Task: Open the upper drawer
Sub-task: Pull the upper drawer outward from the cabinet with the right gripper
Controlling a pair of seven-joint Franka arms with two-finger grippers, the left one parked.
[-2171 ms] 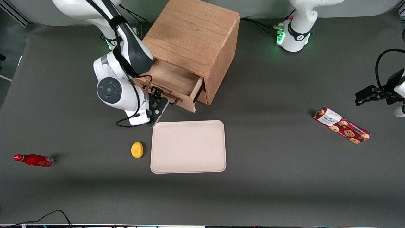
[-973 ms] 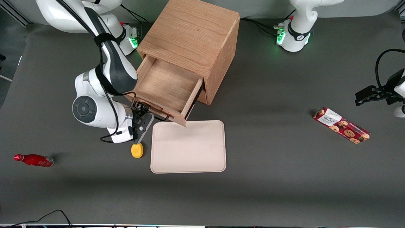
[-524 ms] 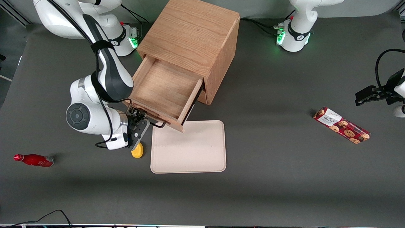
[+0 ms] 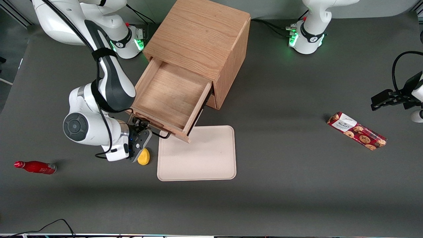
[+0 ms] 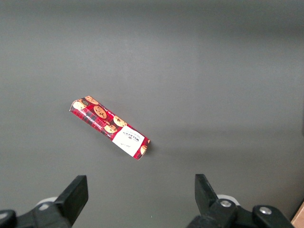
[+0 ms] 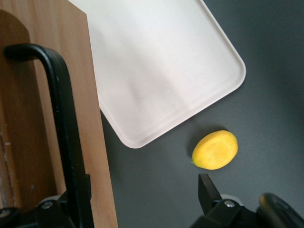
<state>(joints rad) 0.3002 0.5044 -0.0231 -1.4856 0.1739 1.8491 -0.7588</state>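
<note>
Front camera, scanning across. Red bottle (image 4: 34,167) lies toward the working arm's end. Gripper (image 4: 142,130) sits at the handle (image 4: 161,133) of the upper drawer (image 4: 168,98), fingers spread wide around the bar, not clamping it. The drawer is extended from the cabinet (image 4: 201,39). Lemon (image 4: 143,156) lies at the gripper's 6 o'clock; tray (image 4: 197,161) at the drawer's 5 o'clock.

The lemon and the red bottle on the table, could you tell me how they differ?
The lemon is yellow and rounded; the red bottle is long and slim, lying on its side. The lemon lies beside the tray, just under the gripper at the upper drawer; the bottle lies alone, farther toward the working arm's end. Both rest on the table.
</note>
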